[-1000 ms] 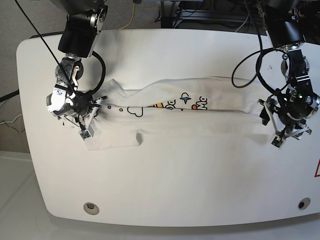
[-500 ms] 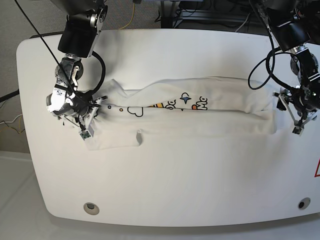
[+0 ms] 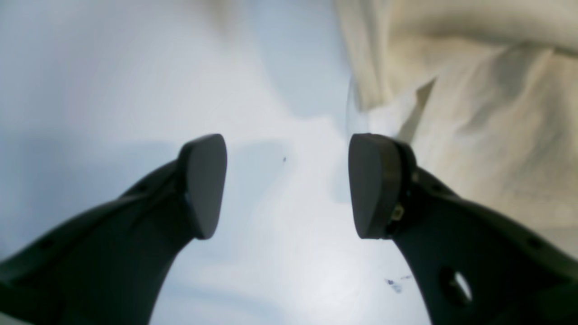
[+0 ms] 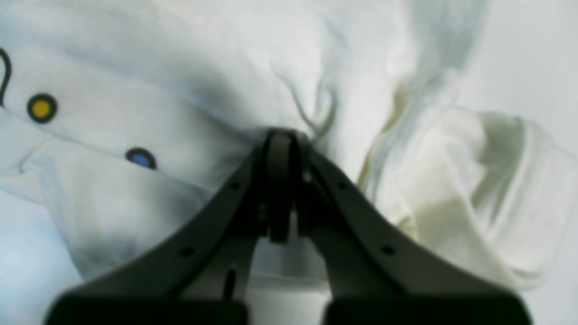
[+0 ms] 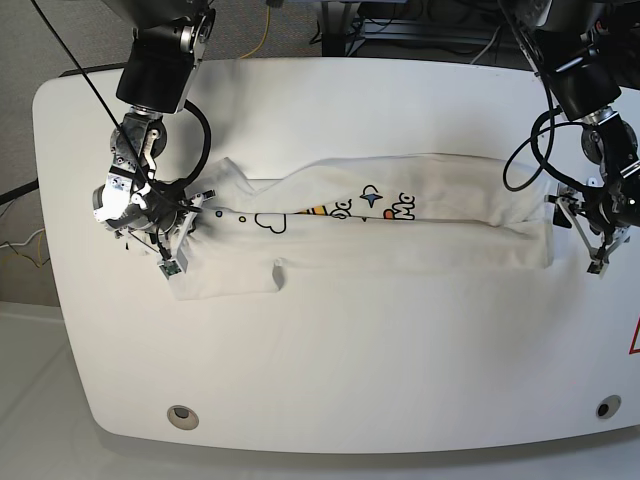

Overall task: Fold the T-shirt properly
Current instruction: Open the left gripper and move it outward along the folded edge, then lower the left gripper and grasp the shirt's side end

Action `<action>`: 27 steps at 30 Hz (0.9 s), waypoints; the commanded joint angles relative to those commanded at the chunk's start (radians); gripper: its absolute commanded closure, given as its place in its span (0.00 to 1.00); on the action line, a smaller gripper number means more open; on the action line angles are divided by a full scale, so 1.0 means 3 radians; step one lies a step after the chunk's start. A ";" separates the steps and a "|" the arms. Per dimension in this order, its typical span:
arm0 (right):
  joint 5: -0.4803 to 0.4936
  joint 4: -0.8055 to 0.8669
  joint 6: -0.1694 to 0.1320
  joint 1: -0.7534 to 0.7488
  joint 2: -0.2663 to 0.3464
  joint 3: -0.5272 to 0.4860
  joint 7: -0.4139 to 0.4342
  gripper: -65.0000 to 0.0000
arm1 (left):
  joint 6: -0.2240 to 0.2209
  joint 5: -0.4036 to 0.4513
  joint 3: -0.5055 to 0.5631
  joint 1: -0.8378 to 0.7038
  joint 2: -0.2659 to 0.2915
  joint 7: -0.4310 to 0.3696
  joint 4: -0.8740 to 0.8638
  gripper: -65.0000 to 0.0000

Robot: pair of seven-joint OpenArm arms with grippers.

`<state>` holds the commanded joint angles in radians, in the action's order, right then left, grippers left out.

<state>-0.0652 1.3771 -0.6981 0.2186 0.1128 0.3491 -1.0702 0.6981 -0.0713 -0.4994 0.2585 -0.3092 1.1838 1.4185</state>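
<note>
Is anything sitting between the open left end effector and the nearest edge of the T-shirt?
Nothing visible. The left end effector is open over bare table, and the T-shirt edge lies just beside one finger with no other item between them.

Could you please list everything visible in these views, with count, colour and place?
T-shirt: one, white with a blue, yellow and orange print, folded into a long band across the middle of the table.
Table: one, white, under everything.
Cables: several, black and one yellow, on the floor behind the table.
Right pincer: one, black, shut on the T-shirt at the end on the base view's left.
Left pincer: one, black, open, above bare table beside the T-shirt's other end.
</note>
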 joint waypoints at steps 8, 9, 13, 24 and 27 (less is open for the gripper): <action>-0.0005 0.0000 0.0000 0.0000 0.0005 0.0000 0.0000 0.97 | 0.0000 0.0000 0.0000 0.0174 0.0010 0.0128 0.0000 0.39; -0.0005 0.0000 0.0000 0.0000 0.0005 0.0000 0.0000 0.97 | 0.0000 0.0000 0.0000 0.0199 0.0010 0.0143 0.0000 0.39; -0.0005 -0.0005 0.0000 0.0000 0.0005 0.0000 0.0000 0.97 | 0.0000 0.0010 0.0000 0.0225 0.0087 0.0138 0.0000 0.39; -0.0005 -0.0005 0.0000 0.0000 0.0005 0.0000 0.0000 0.97 | 0.0000 0.0015 -0.0010 0.0235 0.0184 -0.0220 0.0005 0.39; -0.0005 -0.0010 0.0000 0.0000 0.0005 0.0000 0.0000 0.97 | 0.0000 0.0015 -0.0020 0.0215 0.0199 -0.0486 0.0077 0.39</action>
<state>-0.0667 1.3740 -0.6981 0.2186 0.1143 0.3491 -1.0702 0.6981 -0.0667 -0.5056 0.3230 -0.2493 1.0380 1.4415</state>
